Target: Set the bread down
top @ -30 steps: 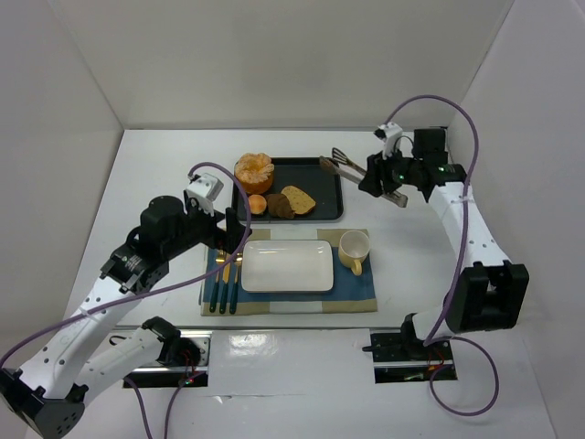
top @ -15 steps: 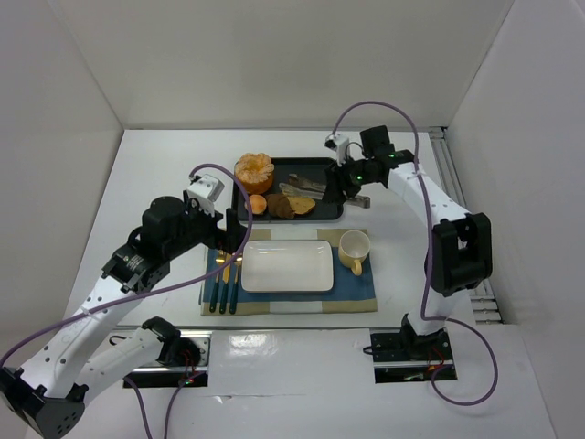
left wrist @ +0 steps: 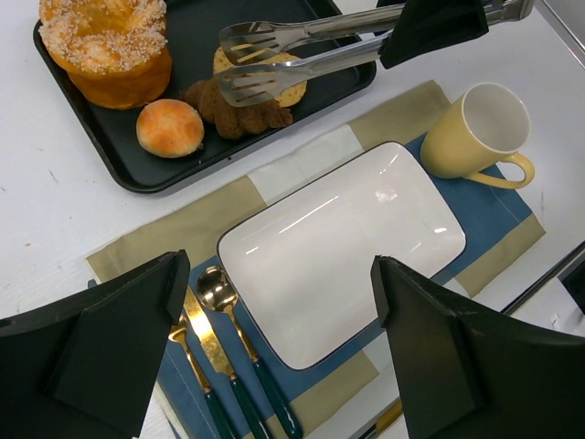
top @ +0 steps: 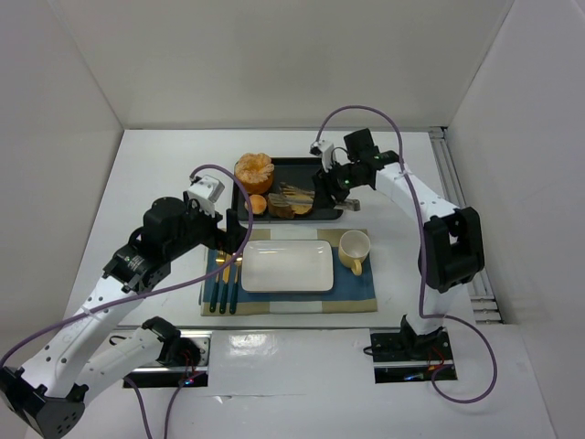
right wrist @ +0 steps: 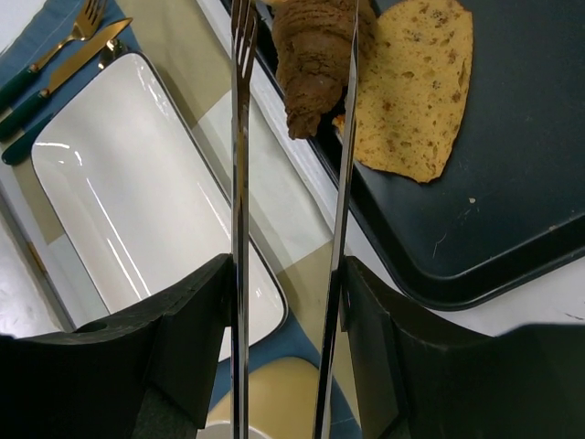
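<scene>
The right tool [right wrist: 288, 366] gripped tongs [right wrist: 240, 183], their tips straddling the bread [right wrist: 315, 55] on the tray [left wrist: 119, 155] near the table's far edge. The left tool [left wrist: 274, 352] hung wide open over the mat [left wrist: 160, 240].

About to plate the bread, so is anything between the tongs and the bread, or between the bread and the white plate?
Nothing visible. The tongs in the right hand straddle the bread on the tray; only the tray's rim and bare placemat lie between it and the empty plate.
</scene>
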Action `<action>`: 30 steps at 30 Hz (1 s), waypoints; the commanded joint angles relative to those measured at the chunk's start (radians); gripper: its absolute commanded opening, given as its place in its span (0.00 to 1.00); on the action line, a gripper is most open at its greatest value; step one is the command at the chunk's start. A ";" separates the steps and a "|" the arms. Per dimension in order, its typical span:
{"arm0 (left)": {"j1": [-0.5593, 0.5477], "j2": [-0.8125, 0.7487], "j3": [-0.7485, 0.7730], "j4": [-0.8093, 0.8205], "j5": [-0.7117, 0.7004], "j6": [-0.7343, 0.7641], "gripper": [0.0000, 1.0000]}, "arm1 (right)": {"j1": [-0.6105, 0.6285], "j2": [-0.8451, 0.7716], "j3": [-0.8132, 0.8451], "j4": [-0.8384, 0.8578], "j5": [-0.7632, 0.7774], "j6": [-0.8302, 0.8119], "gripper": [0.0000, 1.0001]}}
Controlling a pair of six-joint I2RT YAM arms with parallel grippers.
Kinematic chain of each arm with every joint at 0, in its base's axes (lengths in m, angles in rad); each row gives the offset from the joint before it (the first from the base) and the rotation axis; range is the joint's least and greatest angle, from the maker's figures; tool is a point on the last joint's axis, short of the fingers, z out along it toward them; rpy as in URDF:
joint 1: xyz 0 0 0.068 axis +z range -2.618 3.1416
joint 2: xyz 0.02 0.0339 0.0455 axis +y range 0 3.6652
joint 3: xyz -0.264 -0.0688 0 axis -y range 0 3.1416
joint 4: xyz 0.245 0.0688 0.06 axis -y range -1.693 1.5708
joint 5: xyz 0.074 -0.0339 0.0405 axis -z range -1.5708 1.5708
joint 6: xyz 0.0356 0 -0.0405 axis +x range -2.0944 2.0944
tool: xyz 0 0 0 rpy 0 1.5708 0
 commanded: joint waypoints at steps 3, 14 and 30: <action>-0.003 -0.014 0.002 0.041 -0.007 0.014 1.00 | 0.035 0.009 0.027 0.023 0.032 -0.009 0.60; -0.003 -0.014 0.002 0.041 -0.007 0.023 1.00 | 0.054 0.019 -0.004 0.044 0.095 -0.009 0.62; -0.003 -0.014 0.002 0.041 -0.007 0.023 1.00 | 0.054 -0.001 -0.034 0.073 0.144 -0.009 0.63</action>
